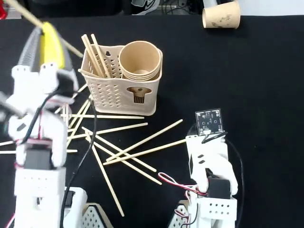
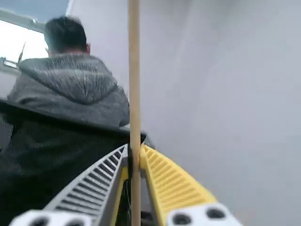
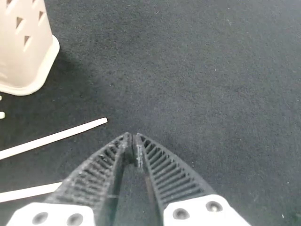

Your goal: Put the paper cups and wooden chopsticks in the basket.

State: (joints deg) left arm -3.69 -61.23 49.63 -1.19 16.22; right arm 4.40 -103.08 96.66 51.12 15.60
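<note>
Left end effector: grasping one wooden chopstick, both ends cut off. Right end effector: clenched, tips touching. Basket: stacked paper cups, lower parts hidden.

A matte black desk spans the high view, with a pale strip beyond its far edge at the upper right. In the left wrist view, a plain grey-white wall takes the right side, and a bright window glows at the upper left.
</note>
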